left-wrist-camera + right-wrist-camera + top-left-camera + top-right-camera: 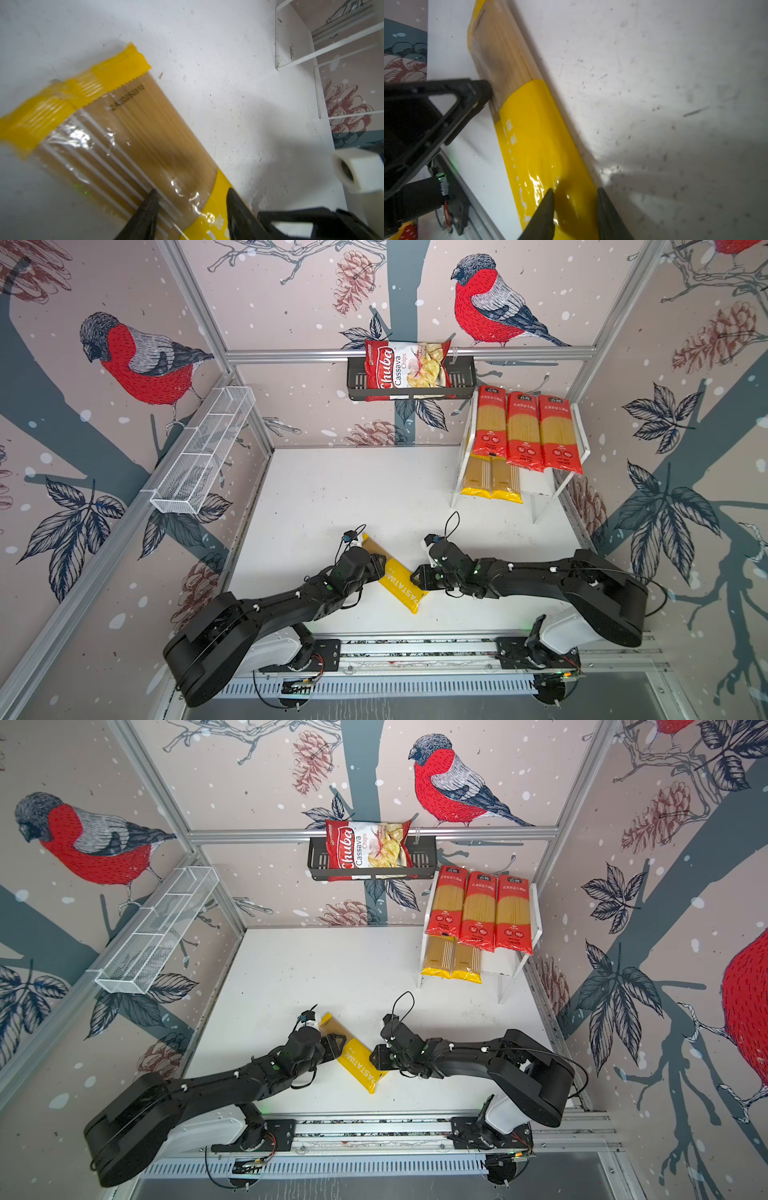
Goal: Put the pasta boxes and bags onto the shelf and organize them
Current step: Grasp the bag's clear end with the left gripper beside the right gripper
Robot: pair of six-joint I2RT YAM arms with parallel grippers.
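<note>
Looking in from the arm side, an onlooker finds one loose PASTATIME packet (401, 585) lying diagonally on the white table (332, 489) near its 6 o'clock edge. The left gripper (193, 193) meets it from 9 o'clock: jaws part-way apart, one fingertip over the clear window, the other at the packet's edge. Whether they clamp it cannot be told. The right gripper (575, 193) meets it from 3 o'clock with a narrow gap, one fingertip above the yellow film, the other past its edge, nothing gripped. The shelf (538, 485) stands at 2 o'clock. Three red packets (523, 431) lie side by side on its upper board; two yellow packets (492, 481) lie on the lower board.
</note>
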